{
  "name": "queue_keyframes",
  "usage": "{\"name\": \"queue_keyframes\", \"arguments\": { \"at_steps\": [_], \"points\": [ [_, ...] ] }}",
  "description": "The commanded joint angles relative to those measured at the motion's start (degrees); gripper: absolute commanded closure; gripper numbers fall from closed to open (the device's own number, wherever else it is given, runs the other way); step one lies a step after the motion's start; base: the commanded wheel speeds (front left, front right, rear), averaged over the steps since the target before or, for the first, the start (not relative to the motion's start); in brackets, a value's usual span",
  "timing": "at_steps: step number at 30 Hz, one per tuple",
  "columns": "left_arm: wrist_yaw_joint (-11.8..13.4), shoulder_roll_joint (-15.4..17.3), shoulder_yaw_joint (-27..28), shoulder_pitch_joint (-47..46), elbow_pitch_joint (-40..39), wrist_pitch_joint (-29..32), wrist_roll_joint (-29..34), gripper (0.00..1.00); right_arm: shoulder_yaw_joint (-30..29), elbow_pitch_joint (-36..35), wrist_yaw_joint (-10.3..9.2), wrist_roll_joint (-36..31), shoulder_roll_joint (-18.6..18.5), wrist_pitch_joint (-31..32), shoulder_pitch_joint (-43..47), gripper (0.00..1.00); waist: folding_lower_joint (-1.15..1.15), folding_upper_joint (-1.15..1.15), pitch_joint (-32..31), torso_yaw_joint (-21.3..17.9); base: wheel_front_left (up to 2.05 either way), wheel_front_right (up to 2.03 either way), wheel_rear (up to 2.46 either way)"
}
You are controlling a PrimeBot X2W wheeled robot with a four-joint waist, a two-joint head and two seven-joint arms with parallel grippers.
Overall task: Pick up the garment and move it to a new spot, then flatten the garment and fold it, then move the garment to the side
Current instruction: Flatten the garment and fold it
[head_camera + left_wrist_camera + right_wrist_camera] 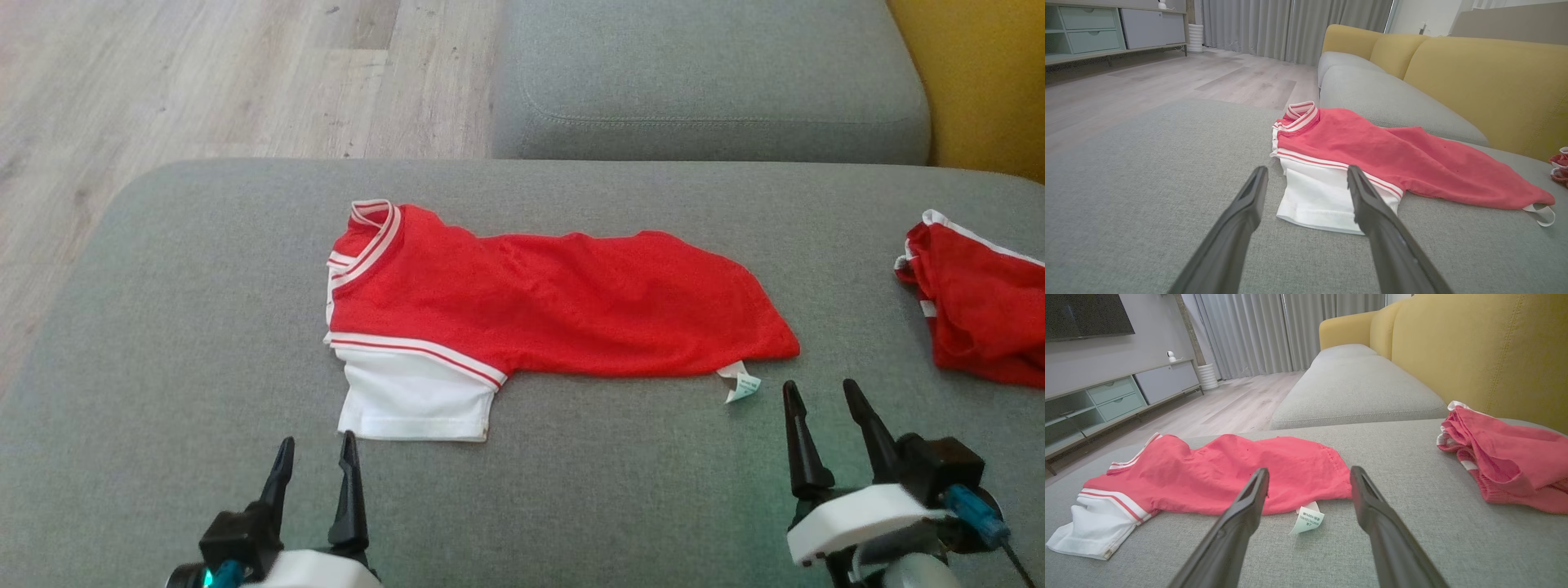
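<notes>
Red shirt (555,302), flat, mid sofa seat (163,327); open cushion left and front. Left gripper (317,445), right gripper (819,388): both spread, just short of its near edge. Second red garment (980,310) at right.

Grey sofa seat (163,327), yellow backrest (980,82), wooden floor (204,73), crumpled red cloth (980,310)

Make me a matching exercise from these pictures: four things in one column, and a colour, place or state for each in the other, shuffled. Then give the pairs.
Things:
1 sleeve
2 label
3 second garment
4 left pincer

Descriptions:
A crumpled, far right on the cushion
B open, holding nothing, near the sleeve
C white
D pale green, sticking out from under the red shirt

Pairs: 1-C, 2-D, 3-A, 4-B
</notes>
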Motion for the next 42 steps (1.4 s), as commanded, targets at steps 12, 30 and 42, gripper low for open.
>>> {"name": "queue_keyframes", "arguments": {
  "at_steps": [12, 30, 42],
  "points": [
    [-0.45, 1.91, 1.00, -5.38, 0.02, 2.24, -0.27, 0.00, 1.89, -3.45, 0.37, -0.64, -0.30, 0.70, -1.39, 0.00, 0.00, 0.00, 1.49, -0.27, 0.00, 0.00, 0.00],
    [-1.75, -0.88, 2.34, -18.92, 16.80, 11.71, -5.24, 0.00, 3.24, -5.58, 0.37, -2.52, -0.30, 2.09, -5.42, 0.00, 0.00, 0.00, 11.77, -4.04, 0.00, 0.00, 0.00],
    [-3.09, -1.47, -1.37, -21.45, 18.78, 16.37, -4.30, 1.00, -0.79, -2.31, 0.37, -5.87, -0.30, 4.14, -10.71, 0.00, 0.00, 0.00, 13.70, -3.43, 0.00, 0.00, 0.00]
  ]
}}
